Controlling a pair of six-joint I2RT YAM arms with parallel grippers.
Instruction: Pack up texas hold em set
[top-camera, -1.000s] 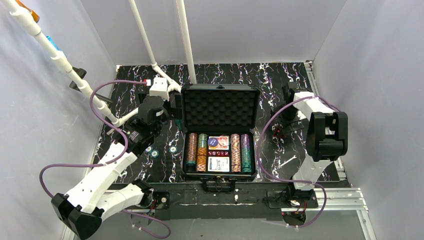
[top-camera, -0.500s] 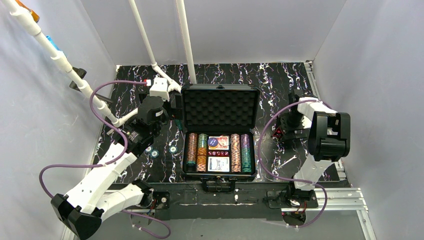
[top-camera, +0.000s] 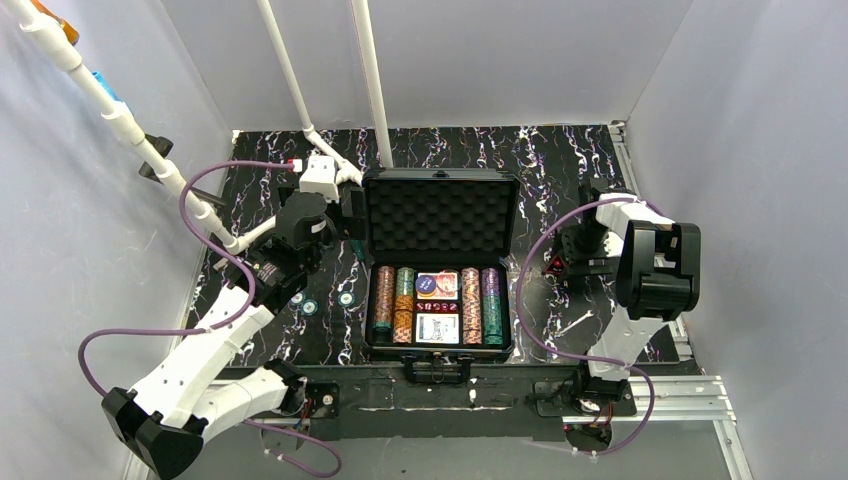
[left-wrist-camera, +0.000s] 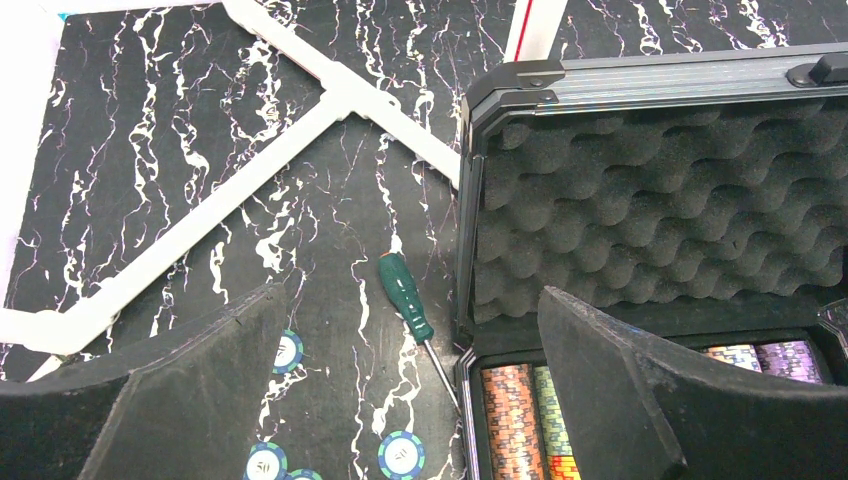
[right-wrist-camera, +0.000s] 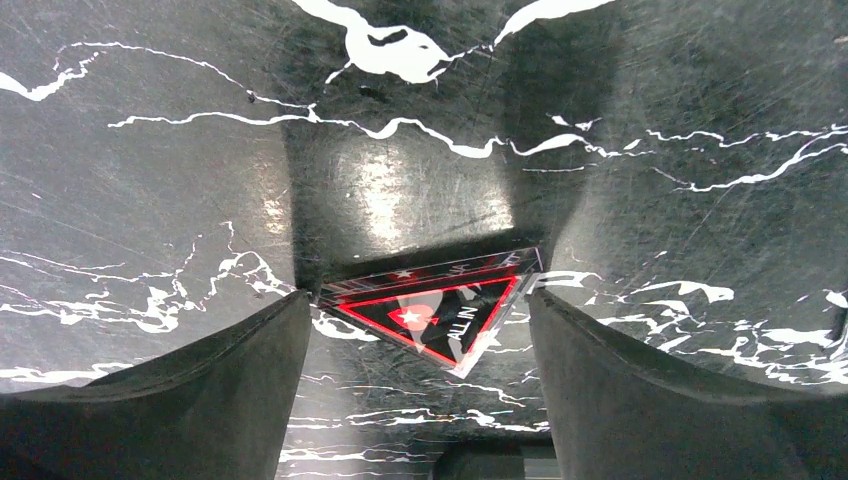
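Note:
The black case (top-camera: 440, 262) lies open mid-table, its foam lid (left-wrist-camera: 650, 210) raised. Striped chip rows (top-camera: 402, 303), card decks (top-camera: 437, 328) and tiny red dice (top-camera: 437, 307) fill its tray. Four loose chips (top-camera: 311, 306) lie left of it, seen also as chips (left-wrist-camera: 401, 455) in the left wrist view. My left gripper (top-camera: 345, 215) (left-wrist-camera: 412, 293) hovers open above the table beside the case. The red triangle piece (right-wrist-camera: 440, 305) (top-camera: 553, 265) lies flat on the table right of the case. My right gripper (right-wrist-camera: 415, 300) (top-camera: 573, 264) is low over it, open, one finger on each side.
A green-handled screwdriver (left-wrist-camera: 405, 295) lies against the case's left wall. White pipe framing (left-wrist-camera: 330, 100) crosses the table at the back left. A thin white stick (top-camera: 575, 322) lies near the front right. Grey walls enclose the table on three sides.
My right arm has swung over and come down around the red triangle piece, and its jaws have narrowed slightly. The left arm has not moved.

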